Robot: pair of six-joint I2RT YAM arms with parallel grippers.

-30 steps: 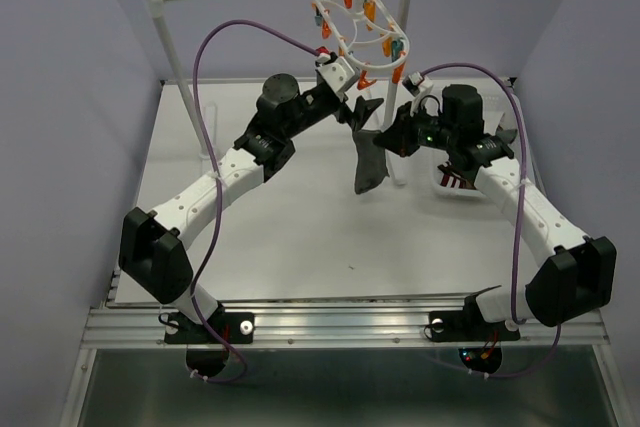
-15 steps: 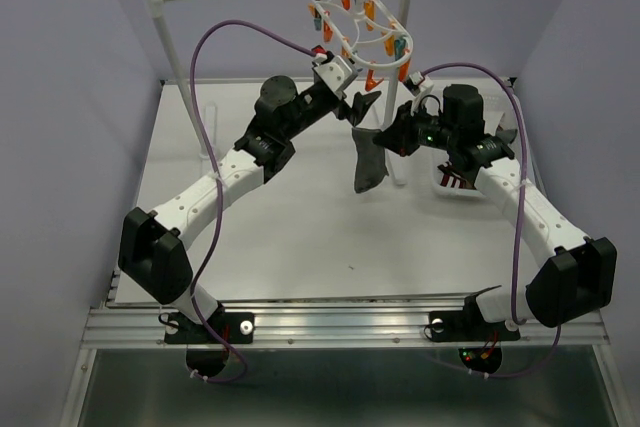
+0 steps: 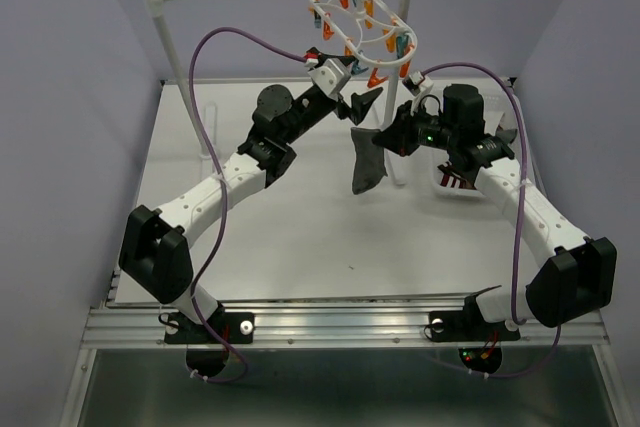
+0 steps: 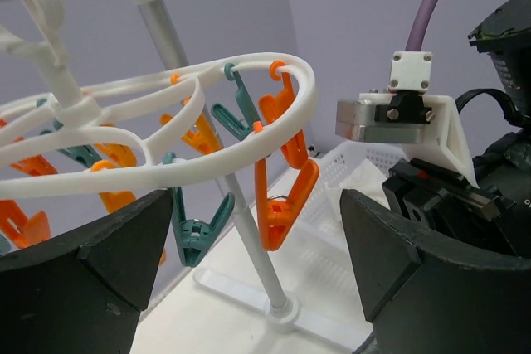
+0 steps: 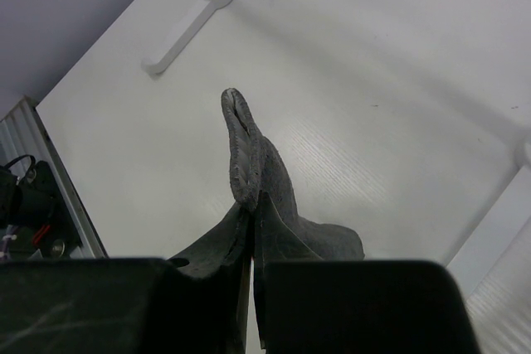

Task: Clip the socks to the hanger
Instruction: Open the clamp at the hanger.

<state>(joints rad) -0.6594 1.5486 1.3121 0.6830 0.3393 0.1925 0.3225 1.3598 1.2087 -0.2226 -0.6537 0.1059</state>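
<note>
Dark grey sock [image 3: 366, 162] pinched at one end between closed right fingers [image 5: 166, 304], rest hung limp below. White oval hanger [image 4: 207, 167] suspended by top hook; orange clip [image 4: 282, 205] dangled between wide-spread left fingers [image 4: 83, 279], untouched.

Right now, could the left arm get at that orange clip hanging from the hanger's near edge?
Probably yes: the left gripper is open, and the orange clip hangs just ahead, framed by its fingers, with nothing in the way.
</note>
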